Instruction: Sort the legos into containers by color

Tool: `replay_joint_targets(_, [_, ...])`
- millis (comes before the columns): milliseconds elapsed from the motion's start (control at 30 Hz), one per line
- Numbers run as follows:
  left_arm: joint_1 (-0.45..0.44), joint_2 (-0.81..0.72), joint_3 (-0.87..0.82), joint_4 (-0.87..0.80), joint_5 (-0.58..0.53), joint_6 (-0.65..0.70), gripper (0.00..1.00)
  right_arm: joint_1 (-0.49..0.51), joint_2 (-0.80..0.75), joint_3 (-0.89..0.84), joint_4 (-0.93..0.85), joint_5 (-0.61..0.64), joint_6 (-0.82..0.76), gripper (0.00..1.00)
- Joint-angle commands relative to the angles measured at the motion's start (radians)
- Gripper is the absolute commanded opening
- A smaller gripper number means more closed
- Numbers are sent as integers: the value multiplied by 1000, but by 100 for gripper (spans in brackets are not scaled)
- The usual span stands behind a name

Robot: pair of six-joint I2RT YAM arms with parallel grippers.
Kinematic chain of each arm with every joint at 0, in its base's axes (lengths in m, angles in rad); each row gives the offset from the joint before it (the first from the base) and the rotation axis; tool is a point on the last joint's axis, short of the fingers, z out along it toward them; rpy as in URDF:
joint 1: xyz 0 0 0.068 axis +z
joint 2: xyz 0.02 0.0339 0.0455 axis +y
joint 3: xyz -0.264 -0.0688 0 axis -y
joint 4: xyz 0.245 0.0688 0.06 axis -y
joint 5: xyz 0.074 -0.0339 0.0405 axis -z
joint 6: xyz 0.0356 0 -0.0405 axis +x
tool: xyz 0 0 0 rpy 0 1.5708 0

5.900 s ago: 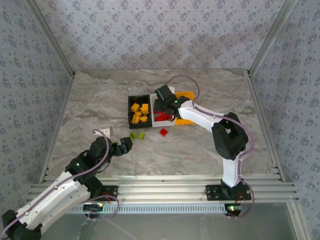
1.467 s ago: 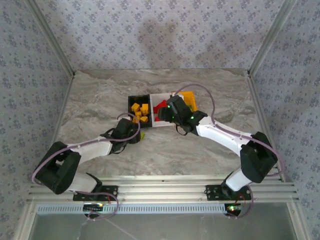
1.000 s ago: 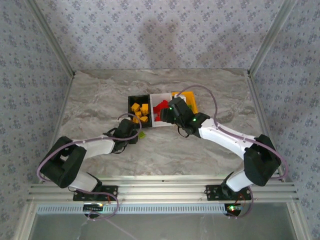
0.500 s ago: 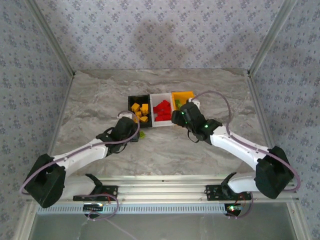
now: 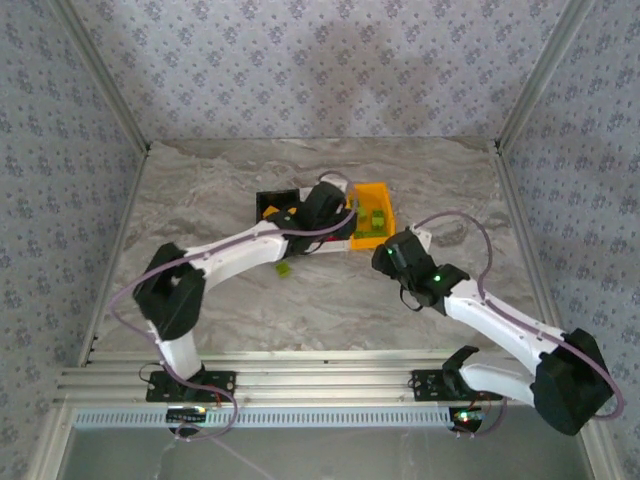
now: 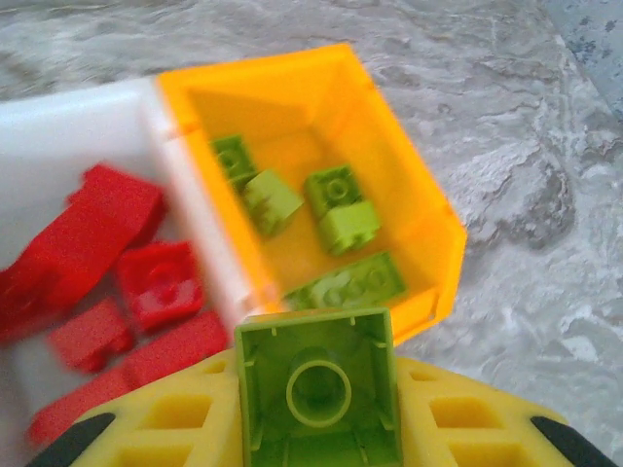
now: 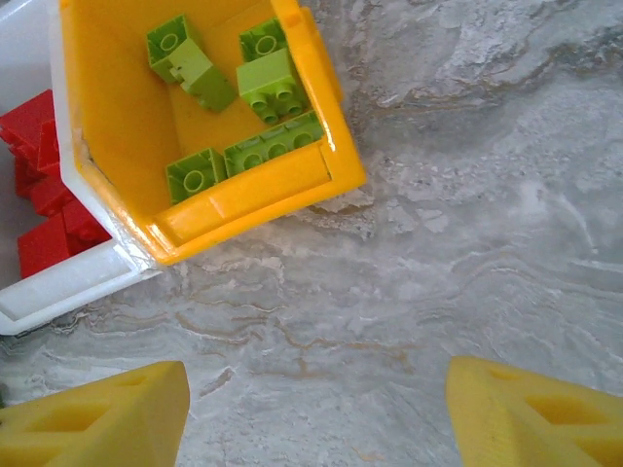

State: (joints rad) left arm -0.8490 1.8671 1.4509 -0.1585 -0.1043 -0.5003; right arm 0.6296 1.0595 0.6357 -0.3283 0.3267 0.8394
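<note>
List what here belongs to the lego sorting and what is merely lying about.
Job:
black bin; white bin with red bricks; orange bin with lime green bricks; held green brick in left gripper; loose green brick; open right gripper.

Lying about:
marble tabletop; patterned wall cloth; aluminium rails.

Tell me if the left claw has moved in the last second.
Yes: the left claw swung right, from the black bin to the orange bin.

White bin (image 6: 78, 126) — cut off left.
</note>
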Motion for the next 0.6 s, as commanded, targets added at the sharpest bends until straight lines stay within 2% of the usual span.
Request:
replay_joint_targets(0, [1, 99, 138, -56, 39, 37, 31, -10, -43, -27, -59, 31, 29, 72])
replay_joint_targets(200, [2, 264, 326, -92, 69, 33, 35, -19, -61, -39, -58, 25, 19, 72])
replay_joint_targets(233, [3, 285, 353, -95, 73, 28, 39, -19, -61, -39, -53, 23, 18, 72])
replay_joint_targets(333, [4, 307, 394, -94, 81, 12, 62, -19, -56, -43, -35, 15, 16, 72])
replay_joint_targets(433, [5, 255, 359, -65, 78, 6, 72, -18, -49, -42, -27, 2, 16, 73])
replay_joint_targets(567, [9, 79, 171, 42, 63, 1, 82, -8, -29, -39, 15, -39, -12, 73])
